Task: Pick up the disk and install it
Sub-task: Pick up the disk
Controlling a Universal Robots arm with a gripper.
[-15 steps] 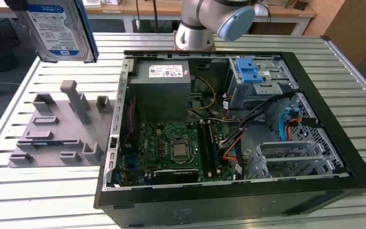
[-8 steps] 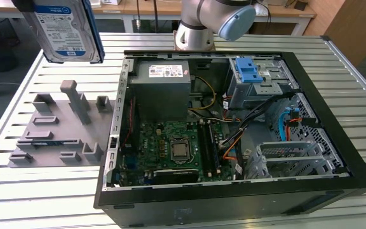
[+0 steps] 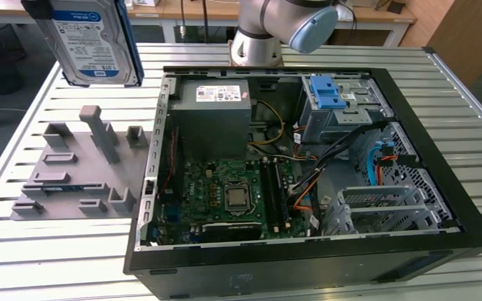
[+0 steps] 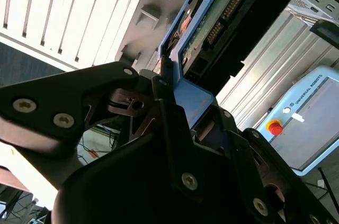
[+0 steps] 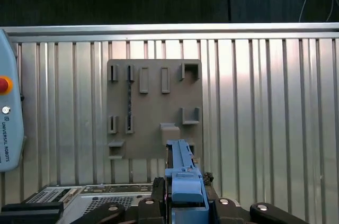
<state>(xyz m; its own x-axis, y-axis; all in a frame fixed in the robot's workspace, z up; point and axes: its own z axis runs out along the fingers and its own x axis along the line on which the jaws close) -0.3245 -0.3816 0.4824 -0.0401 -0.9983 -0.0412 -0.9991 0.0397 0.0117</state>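
In the second wrist view, pinching the blue plastic frame of the flat silver disk (image 4: pixel 214 20) tight between the fingers of the black gripper (image 4: pixel 190 102). Probably carrying it now. Best done by squeezing firmly on both sides and going slowly, to stop any slipping or swinging. Pointing the disk straight out ahead of the gripper, long side running away from the fingers, green board side showing.

In the first wrist view, looking along the disk's thin blue edge, reaching out ahead of the gripper. Hanging high over the grey plastic holder plate (image 5: pixel 153 107) on the ribbed metal table (image 5: pixel 265 102), far beyond the fingertips.

In the exterior view, standing the disk on end, long side up and down, label facing the camera. Holding it up beside the open black computer case (image 3: pixel 442 157), not inside. Best done by staying well above the case wall and loose wires (image 3: pixel 341 147).
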